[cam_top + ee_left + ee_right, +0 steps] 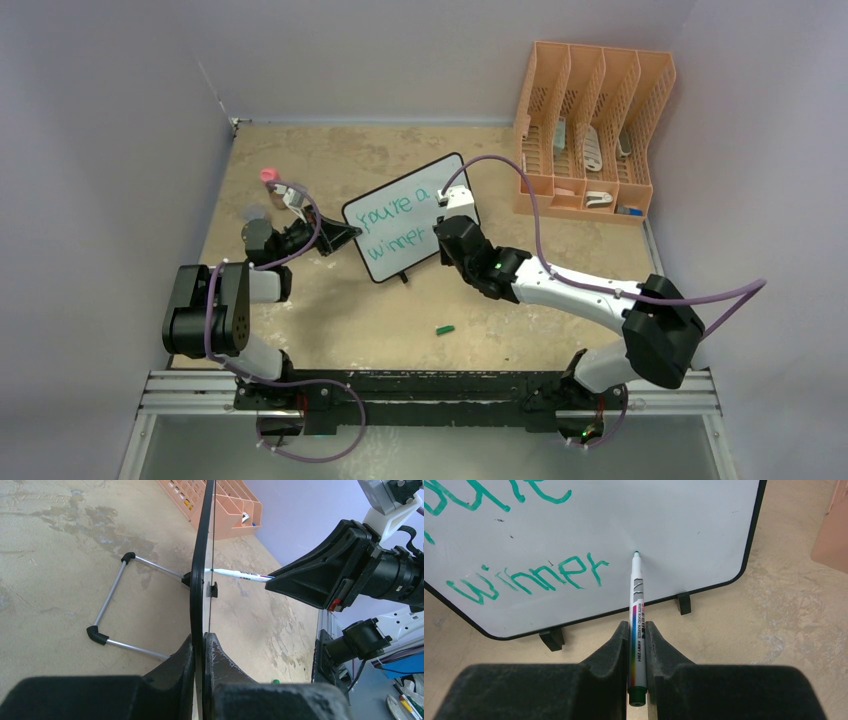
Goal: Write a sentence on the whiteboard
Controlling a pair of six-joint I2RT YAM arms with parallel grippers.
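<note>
While the left claw is clenched on the near edge of the small white-faced whiteboard with its thin black frame, the right claw is clenched round a slim white whiteboard marker with a rainbow stripe and green tip. The marker runs straight out ahead of the right claw's fingers, and its tip touches the board's white face.

Just to the left of that tip, as the right claw faces it, sits the teal-green handwritten sentence, slanted across two lines; it reads "you're a winner". The tip rests on bare board past the end of "winner".

Below the tip, between the right claw and the board, the board's lower frame and two little black feet stand on the mottled tan tabletop.

Seen from the left claw, the board is edge-on and upright, splitting the view. On that claw's left, behind the board, a thin silver wire stand with black corner caps lies on the table. On its right, the right claw and marker meet the written face.

Behind the right claw, toward the arm bases, a small green marker cap lies on the table, apart from the board. Off to that claw's right and farther back stands an orange plastic lattice file rack, well apart from the board.
</note>
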